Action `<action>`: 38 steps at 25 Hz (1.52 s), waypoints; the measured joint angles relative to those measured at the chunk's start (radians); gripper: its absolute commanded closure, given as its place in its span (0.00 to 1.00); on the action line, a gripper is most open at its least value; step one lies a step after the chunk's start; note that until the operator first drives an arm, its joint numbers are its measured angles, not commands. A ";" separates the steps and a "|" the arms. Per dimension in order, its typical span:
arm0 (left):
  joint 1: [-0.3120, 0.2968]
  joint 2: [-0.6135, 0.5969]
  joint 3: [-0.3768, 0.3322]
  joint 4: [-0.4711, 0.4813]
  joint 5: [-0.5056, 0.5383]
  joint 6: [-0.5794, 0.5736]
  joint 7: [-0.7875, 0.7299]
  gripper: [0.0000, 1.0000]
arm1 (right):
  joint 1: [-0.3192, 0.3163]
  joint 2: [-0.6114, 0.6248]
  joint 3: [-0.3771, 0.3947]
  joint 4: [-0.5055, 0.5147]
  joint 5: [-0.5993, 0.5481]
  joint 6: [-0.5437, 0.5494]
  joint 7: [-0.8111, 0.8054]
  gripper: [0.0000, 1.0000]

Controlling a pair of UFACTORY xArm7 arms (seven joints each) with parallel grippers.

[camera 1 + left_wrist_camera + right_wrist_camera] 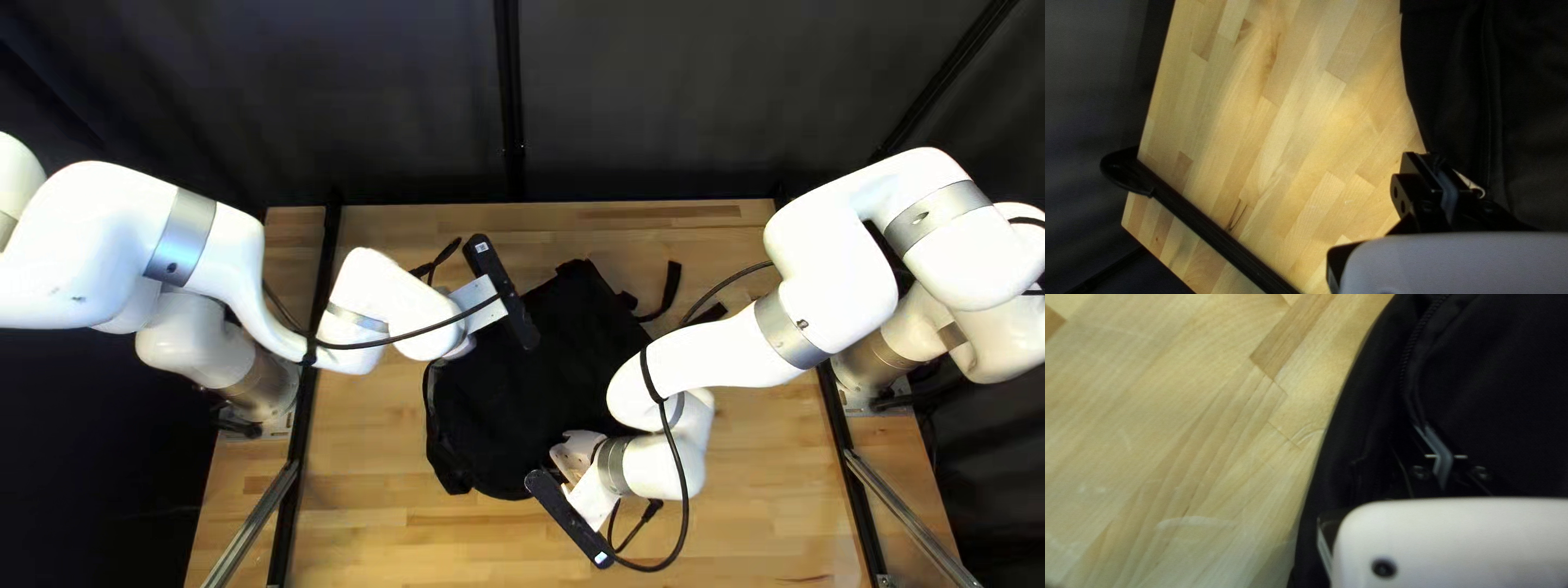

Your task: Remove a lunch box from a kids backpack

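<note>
Table [359, 468] partly invisible beneath backpack [588, 338]

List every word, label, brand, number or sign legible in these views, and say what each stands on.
No text is legible.
Left arm, black bar: pale label, too small to read.
Right arm, black bar: pale label, too small to read.
Backpack: no print that I can make out.

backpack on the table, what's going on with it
A two-armed robot is working at the black backpack, which lies on the table. The left tool is at one edge of it; the right tool is close to a zipper. Whether either grips anything can't be made out. No lunch box is in sight.
</note>
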 measured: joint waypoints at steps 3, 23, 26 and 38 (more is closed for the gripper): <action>0.005 0.014 0.004 0.014 0.005 -0.001 0.008 1.00 | -0.004 0.004 -0.004 0.001 -0.005 -0.007 0.001 1.00; 0.002 0.157 -0.003 0.159 0.026 0.010 0.025 1.00 | 0.008 0.012 -0.008 0.004 -0.020 -0.008 0.031 1.00; 0.000 0.152 -0.005 0.156 0.025 0.014 0.026 0.13 | 0.008 0.015 -0.008 0.007 -0.019 -0.007 0.031 1.00; -0.095 -0.115 -0.095 0.106 -0.088 0.259 0.016 0.00 | -0.001 0.013 -0.002 0.018 0.005 0.000 0.006 1.00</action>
